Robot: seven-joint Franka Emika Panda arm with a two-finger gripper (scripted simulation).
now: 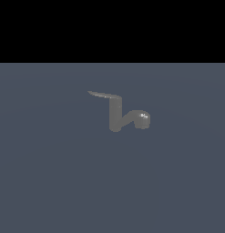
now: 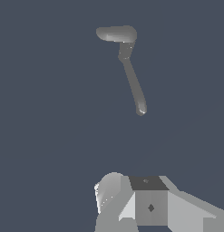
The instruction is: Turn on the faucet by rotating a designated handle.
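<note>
You are looking at a faucet (image 1: 115,117) rendering as smooth matt grey, metal-like, with the rounded spout head (image 1: 142,119) at about four o'clock from the post catching a small glossy highlight. The handle (image 1: 102,95), reaching toward ten o'clock in the exterior view, is showing the same grey with a soft, lighter sheen. The floor (image 1: 50,182) is reading as an even, untextured matt slate blue, while the gripper (image 2: 131,199) is appearing as smooth pale-grey, plastic-like faceted surfaces with a dark matt panel.

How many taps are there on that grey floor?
1. A single faucet stands near the middle of the grey floor, its handle pointing toward the exterior view's left. Nothing in view could hide another.
</note>
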